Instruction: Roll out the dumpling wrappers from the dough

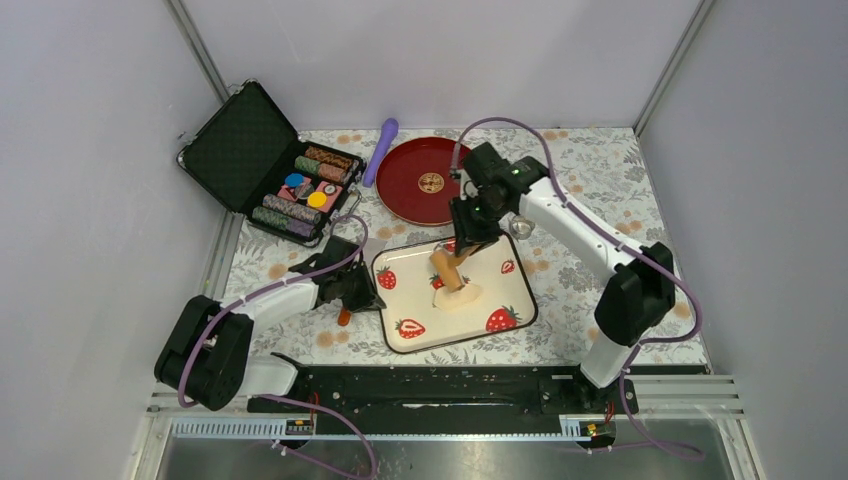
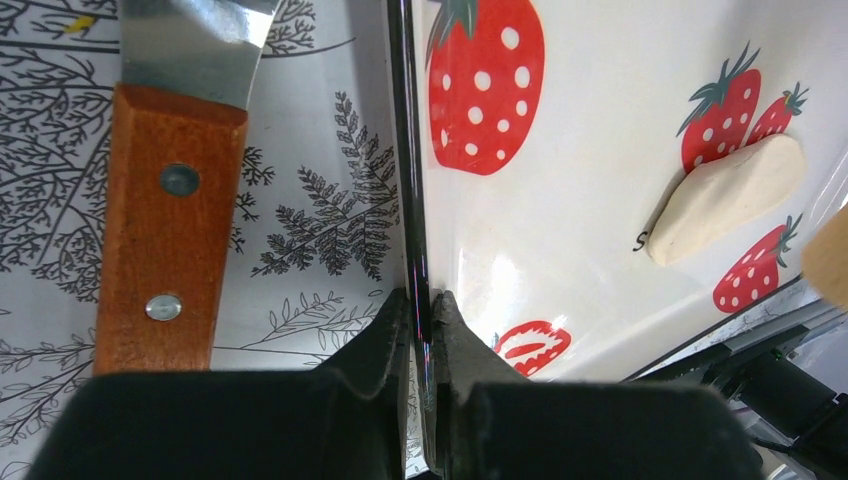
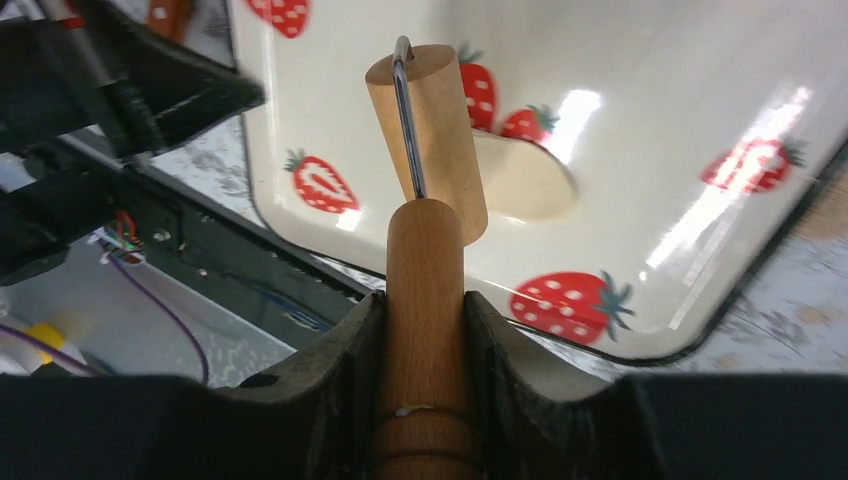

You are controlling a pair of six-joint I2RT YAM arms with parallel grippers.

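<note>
- Top external: high behind the near edge, looking down over the table (image 1: 600,160).
- Left wrist: close, low at the tray (image 2: 620,150) rim.
- Right wrist: close along the roller (image 3: 445,130); all share tray and dough (image 2: 725,200).

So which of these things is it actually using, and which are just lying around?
In use: dough, wooden roller in the right gripper, strawberry tray clamped by the left gripper.
Lying about: red plate, purple tool, poker-chip case, wooden-handled knife.

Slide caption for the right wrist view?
The right gripper holds the wooden roller, drum over flattened dough on the strawberry tray.
</note>
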